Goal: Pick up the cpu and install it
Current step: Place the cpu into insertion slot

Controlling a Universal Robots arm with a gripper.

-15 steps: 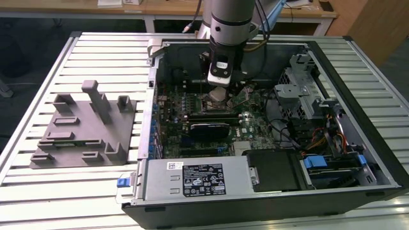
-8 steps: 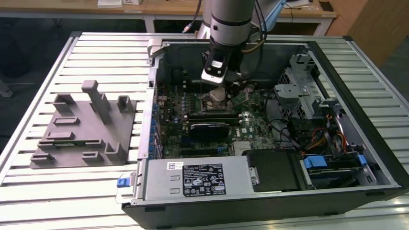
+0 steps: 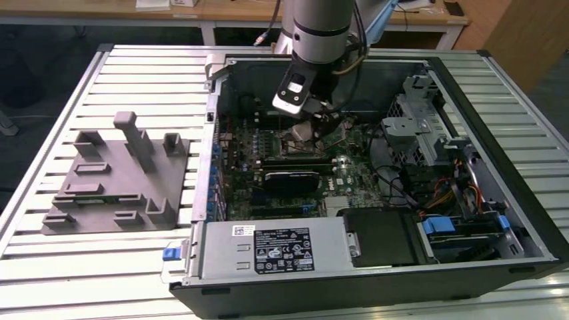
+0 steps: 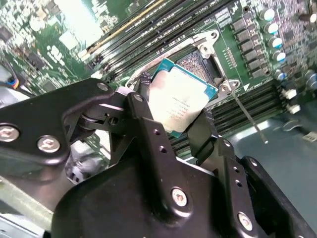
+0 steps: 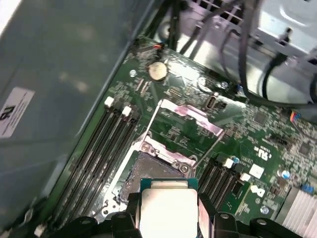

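The gripper (image 4: 172, 104) is clamped on the cpu (image 4: 181, 96), its fingers (image 4: 143, 91) pressing opposite edges. The chip hangs tilted just over the open socket (image 5: 148, 168) on the motherboard (image 5: 247, 134), seemingly not yet seated.

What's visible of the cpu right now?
The cpu is a thin square chip: silvery-grey metal top plate with faint print, green board edge showing around it. The tool grips it by two opposite edges, a black finger on each side. It is held over the open socket, partly overlapping it in both wrist views; whether it touches the socket cannot be told.
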